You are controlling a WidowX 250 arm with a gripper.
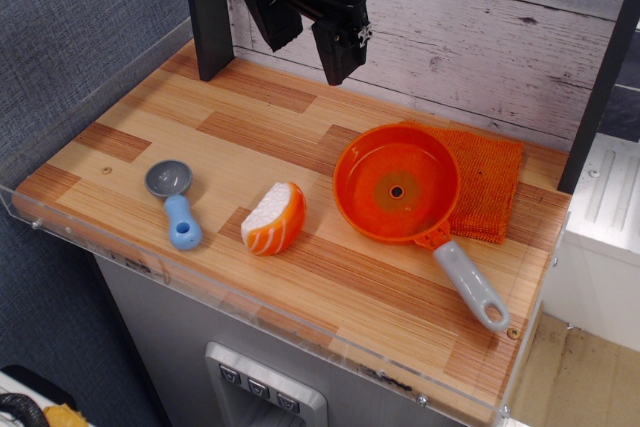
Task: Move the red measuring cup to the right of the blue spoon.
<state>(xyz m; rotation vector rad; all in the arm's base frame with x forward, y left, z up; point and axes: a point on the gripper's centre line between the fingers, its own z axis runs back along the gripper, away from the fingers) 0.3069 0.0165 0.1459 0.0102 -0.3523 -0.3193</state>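
Red measuring cup, a large orange-red round plastic bowl shaped like a pan with a long grey handle, lay on the right half of the wooden desk, its far rim overlapping the orange woven cloth behind it. Its handle ran toward the front right corner, bare and clear of everything else. The blue spoon, a small scoop with a round grey bowl and a chunky light-blue handle, sat well apart on the left side, and the orange-and-white toy sushi piece lay between the two.

My fingers hung high over the back of the desk, clamped on nothing; two dark prongs showed with a gap between them, so I read them as apart.

I judged the cup light and stiff, hollow plastic with a smooth wall that could slip. The thin rim looked like the surest place to pinch, on the side away from the cloth. The handle was an option too, though a hold there would let the bowl droop. The sushi piece occupied ground near the spot I would aim for.
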